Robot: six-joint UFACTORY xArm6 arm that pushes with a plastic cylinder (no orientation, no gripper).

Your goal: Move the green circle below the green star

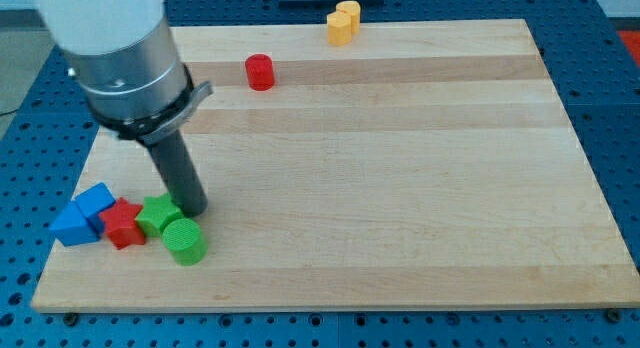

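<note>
blue blocks [85, 215]: two, touching each other, far left of my tip, near board's lower-left corner; shapes unclear
red star [123, 224]: left of my tip, slightly lower in view, touching the blue blocks and green star
green star [157, 214]: just left of my tip, touching or nearly touching the rod
green circle [185, 241]: directly below my tip toward view's bottom, just beside it, touching green star's lower right edge
my tip [191, 209]: bare rod end, no jaws, holds nothing; sits on board [400, 188] at green star's right side, just above green circle
red cylinder [260, 72]: well apart, up and right of my tip, near board's top
yellow block [343, 23]: far up-right of my tip, at board's top edge; shape unclear
</note>
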